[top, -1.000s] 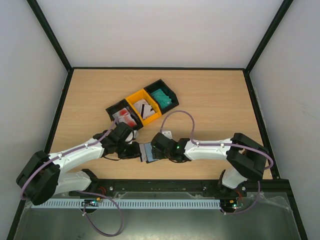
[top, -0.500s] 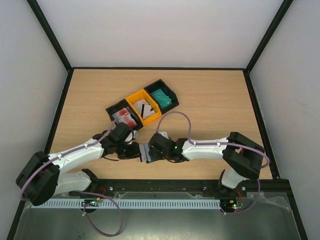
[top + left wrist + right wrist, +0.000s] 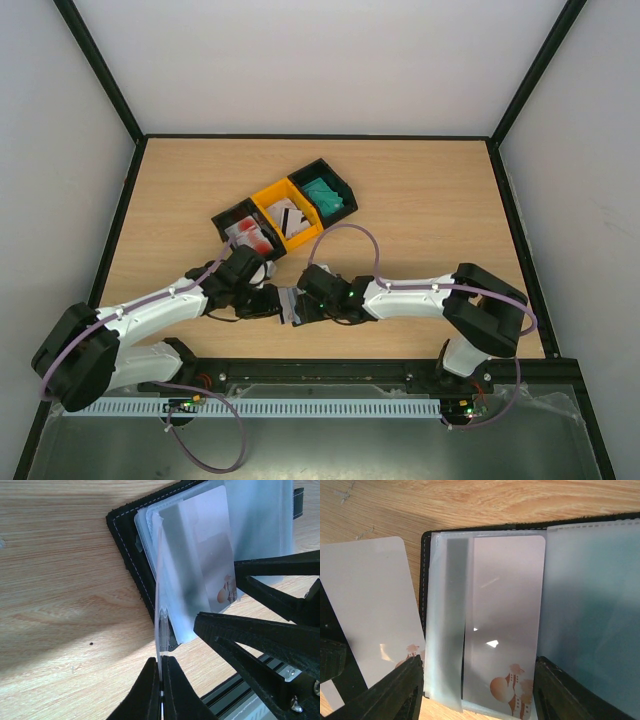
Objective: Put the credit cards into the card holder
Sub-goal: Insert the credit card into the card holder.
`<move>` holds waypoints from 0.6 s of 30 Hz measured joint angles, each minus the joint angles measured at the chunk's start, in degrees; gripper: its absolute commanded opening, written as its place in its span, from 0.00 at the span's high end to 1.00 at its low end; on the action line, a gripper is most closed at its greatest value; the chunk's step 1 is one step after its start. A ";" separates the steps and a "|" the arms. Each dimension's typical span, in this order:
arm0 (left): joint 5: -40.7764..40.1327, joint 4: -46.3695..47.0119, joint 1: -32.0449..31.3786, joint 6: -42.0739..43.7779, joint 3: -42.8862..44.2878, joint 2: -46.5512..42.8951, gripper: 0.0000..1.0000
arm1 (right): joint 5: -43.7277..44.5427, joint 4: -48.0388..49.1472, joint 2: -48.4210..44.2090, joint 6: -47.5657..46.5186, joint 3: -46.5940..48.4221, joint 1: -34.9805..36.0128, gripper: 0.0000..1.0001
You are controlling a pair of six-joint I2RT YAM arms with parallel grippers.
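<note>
The black card holder (image 3: 131,555) lies open on the table, its clear sleeves up; it also shows in the right wrist view (image 3: 424,580) and in the top view (image 3: 292,305). A white card with a red figure (image 3: 505,610) sits in one sleeve. My left gripper (image 3: 161,662) is shut on another white credit card (image 3: 159,600), seen edge-on, its far end at the sleeve's mouth; its face shows in the right wrist view (image 3: 370,610). My right gripper (image 3: 477,667) is open, its fingers (image 3: 405,690) straddling the sleeved card's near edge.
Three joined bins stand behind the grippers: a black one with red-and-white cards (image 3: 245,232), a yellow one with striped white cards (image 3: 287,215), a black one with teal cards (image 3: 322,193). The table's front rail (image 3: 320,372) is close below the holder.
My right gripper has crept a little to the left over the holder. My left gripper still holds its card at the holder's left side.
</note>
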 measured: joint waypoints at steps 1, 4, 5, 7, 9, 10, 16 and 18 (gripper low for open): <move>0.00 0.00 0.00 0.02 0.02 0.00 0.98 | -0.24 0.00 0.00 -0.17 0.00 -0.07 0.43; 0.00 0.02 0.00 0.02 0.00 0.00 0.98 | -0.52 0.07 0.00 -0.39 0.00 -0.15 0.43; 0.00 0.02 0.00 0.02 0.02 0.00 0.98 | -0.48 0.07 0.00 -0.39 0.00 -0.15 0.42; -0.07 0.00 0.00 0.02 0.02 -0.02 0.98 | 0.02 0.00 -0.02 -0.28 0.00 -0.13 0.40; -0.61 -0.37 0.00 0.02 0.02 -0.26 0.98 | 1.18 -0.13 -0.22 0.26 0.00 -0.07 0.38; -1.11 -0.68 -0.02 0.02 0.07 -0.61 0.98 | 2.54 -0.37 -0.61 0.66 0.00 0.04 0.36; -4.28 -3.50 -0.04 0.11 2.43 -5.73 0.98 | 12.76 -3.45 -8.20 3.13 -0.15 -0.28 0.31; -4.57 -3.39 -0.04 0.07 3.10 -7.17 0.98 | 14.43 -3.78 -10.14 3.06 -0.46 -1.14 0.30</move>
